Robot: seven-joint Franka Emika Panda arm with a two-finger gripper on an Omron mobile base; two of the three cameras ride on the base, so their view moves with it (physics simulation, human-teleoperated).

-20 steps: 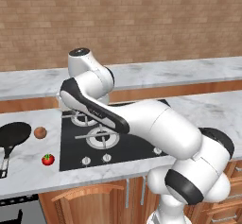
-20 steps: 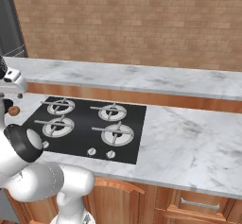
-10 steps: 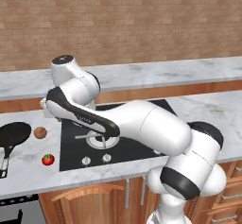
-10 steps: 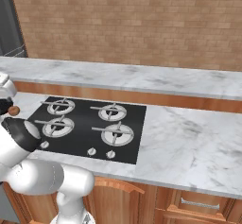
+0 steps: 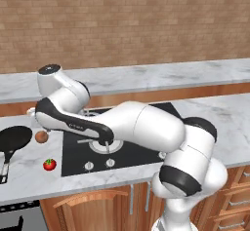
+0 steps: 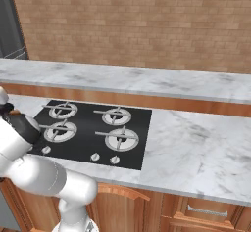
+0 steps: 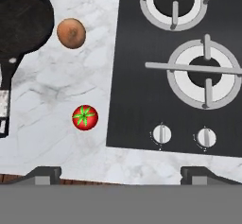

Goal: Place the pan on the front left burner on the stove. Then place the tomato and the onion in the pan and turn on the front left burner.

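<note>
The black pan (image 7: 21, 20) lies on the marble counter left of the stove (image 7: 137, 76), its handle (image 7: 4, 100) pointing toward the counter's front edge. The brown onion (image 7: 71, 33) rests just beside the pan's rim, and the red tomato (image 7: 85, 117) sits nearer the front edge. My gripper (image 7: 122, 175) hangs high above the counter's front, open and holding nothing. The front left burner (image 7: 204, 74) is bare. From the left base view the pan (image 5: 12, 140) lies left of the arm, the onion and tomato below its wrist end.
Two silver knobs (image 7: 161, 134) sit in front of the front left burner, the back left burner (image 7: 175, 1) behind it. A raised marble ledge (image 6: 127, 79) and brick wall run behind the stove (image 6: 142, 133). Bare marble (image 6: 201, 148) stretches to the right.
The arm has swung left from over the stove toward the pan's side of the counter. Pan, onion and tomato have stayed put. The jaws have stayed open.
</note>
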